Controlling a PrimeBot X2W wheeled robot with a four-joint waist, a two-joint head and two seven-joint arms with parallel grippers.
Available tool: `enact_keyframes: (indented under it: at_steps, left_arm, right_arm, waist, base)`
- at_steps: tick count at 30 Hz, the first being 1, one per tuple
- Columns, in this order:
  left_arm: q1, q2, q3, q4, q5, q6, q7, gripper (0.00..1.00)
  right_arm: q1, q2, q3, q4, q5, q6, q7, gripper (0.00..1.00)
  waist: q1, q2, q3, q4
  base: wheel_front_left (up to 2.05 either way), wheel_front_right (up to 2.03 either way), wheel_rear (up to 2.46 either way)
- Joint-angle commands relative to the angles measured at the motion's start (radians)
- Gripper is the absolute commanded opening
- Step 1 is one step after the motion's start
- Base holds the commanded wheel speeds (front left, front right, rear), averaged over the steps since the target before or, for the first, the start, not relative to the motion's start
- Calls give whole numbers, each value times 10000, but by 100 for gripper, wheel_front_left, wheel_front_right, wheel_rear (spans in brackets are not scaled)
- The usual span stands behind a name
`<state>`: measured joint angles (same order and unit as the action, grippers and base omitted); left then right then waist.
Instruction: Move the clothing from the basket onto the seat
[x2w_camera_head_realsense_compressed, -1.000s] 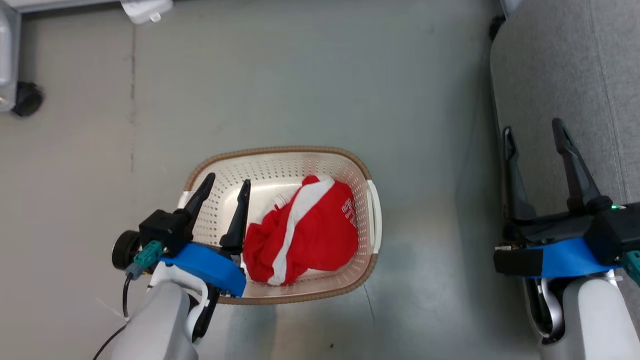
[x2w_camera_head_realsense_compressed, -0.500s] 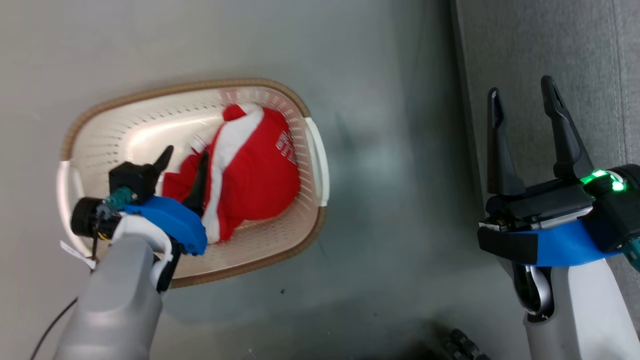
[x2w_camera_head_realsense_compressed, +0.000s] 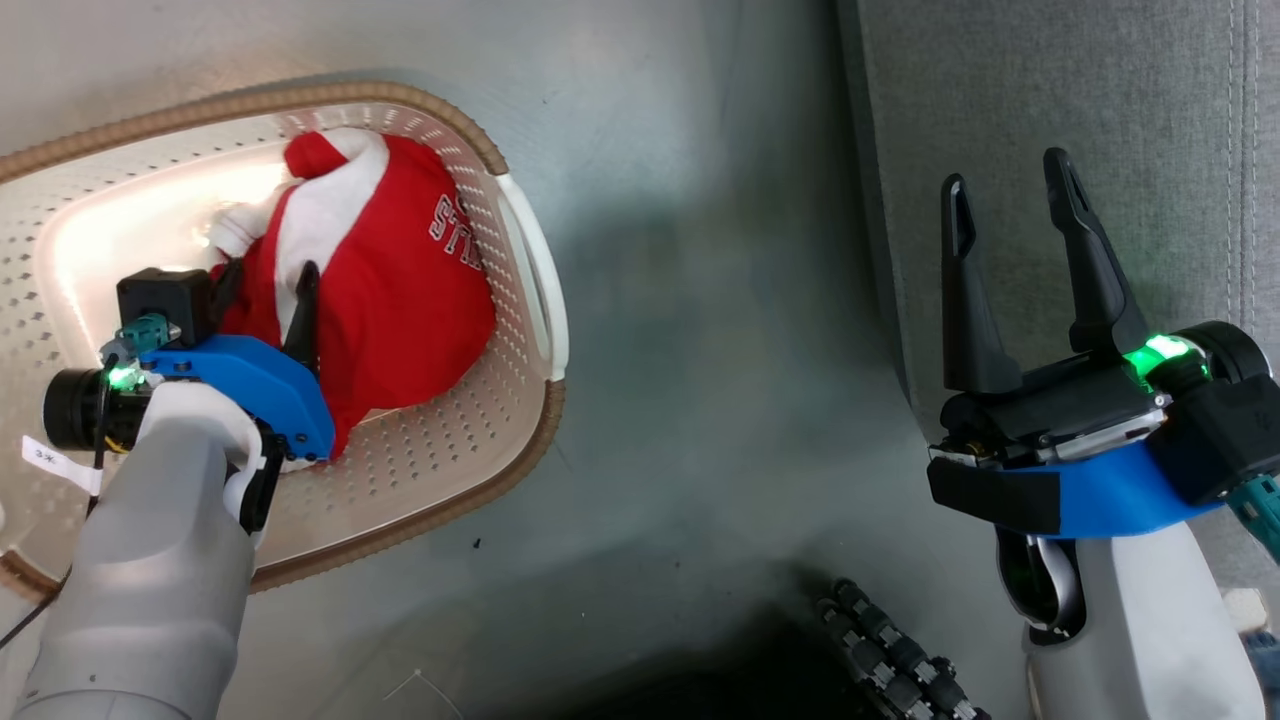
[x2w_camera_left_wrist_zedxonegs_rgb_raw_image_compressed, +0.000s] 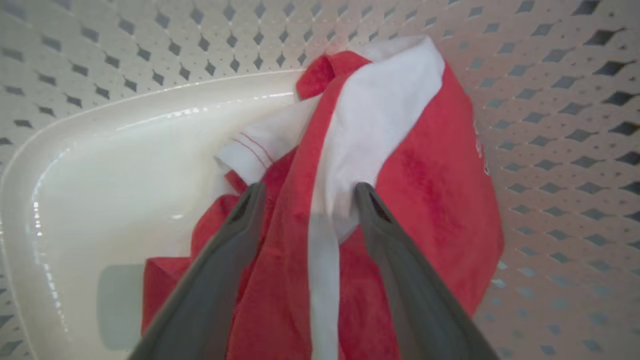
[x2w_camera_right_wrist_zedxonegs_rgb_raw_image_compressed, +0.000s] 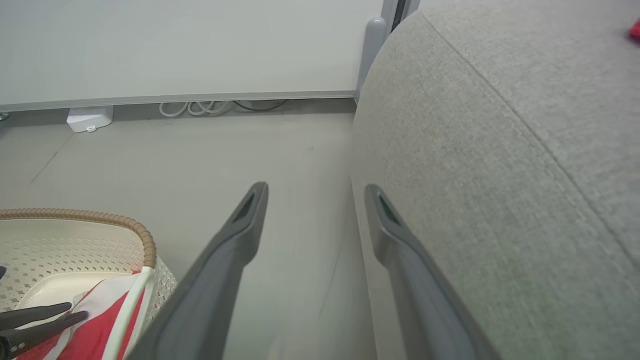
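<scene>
Plainly, the crumpled red clothing (x2w_camera_head_realsense_compressed: 400, 300), crossed by a broad white stripe, is heaped in the perforated cream basket (x2w_camera_head_realsense_compressed: 535, 270) at ten o'clock. The left jaws are spread wide astride its folds, unclenched. The right jaws are held released near the grey woven seat (x2w_camera_head_realsense_compressed: 1100, 100) at two o'clock.

Grey floor (x2w_camera_head_realsense_compressed: 680, 300) bearing the perforated cream basket (x2w_camera_head_realsense_compressed: 430, 462) at left; the grey seat (x2w_camera_head_realsense_compressed: 1100, 90) stands at right, apart from the basket.
</scene>
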<state>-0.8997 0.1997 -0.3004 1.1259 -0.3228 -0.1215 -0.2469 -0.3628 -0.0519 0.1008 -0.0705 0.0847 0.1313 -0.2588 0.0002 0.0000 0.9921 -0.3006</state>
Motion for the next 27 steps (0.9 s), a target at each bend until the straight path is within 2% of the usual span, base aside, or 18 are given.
enact_keyframes:
  at_steps: [1, 4, 16, 17, 19, 20, 27]
  left_arm:
    - [-197, 22, 80, 251, -111, 162, 97, 100]
    - [-375, 21, 170, 645, -229, 249, 266, 100]
    - [-556, -357, 195, 1316, -769, 32, 1122, 100]
    - [-540, -385, 157, 1346, -794, -1, 1191, 96]
    - [-578, -380, 70, 1360, -793, -41, 1246, 34]
    - [-600, -380, 31, 1369, -799, -29, 1243, 0]
    - [-681, -373, -170, 1404, -918, -82, 1226, 0]
  right_arm:
    - [-20, 28, -28, -13, 14, -11, -67, 100]
    - [105, 28, -54, -121, -26, -11, -78, 100]
    - [361, 29, -142, -424, -42, -11, -78, 100]
    - [370, 29, -149, -433, -45, -11, -79, 100]
    - [362, 29, -160, -445, -56, -11, -79, 100]
    - [348, 29, -161, -450, -61, -11, -79, 100]
    - [220, 29, -94, -416, -68, -11, -80, 100]
  waist:
    - [-2, 0, 103, -96]
    - [-2, 0, 134, -104]
    - [-2, 0, 196, 2]
    - [-2, 0, 196, 10]
    - [-2, 0, 199, 23]
    - [-2, 0, 200, 29]
    - [-2, 0, 177, 46]
  base:
    - [0, 0, 0]
    - [0, 0, 0]
    - [0, 0, 0]
    - [0, 0, 0]
    - [0, 0, 0]
    - [0, 0, 0]
    - [0, 0, 0]
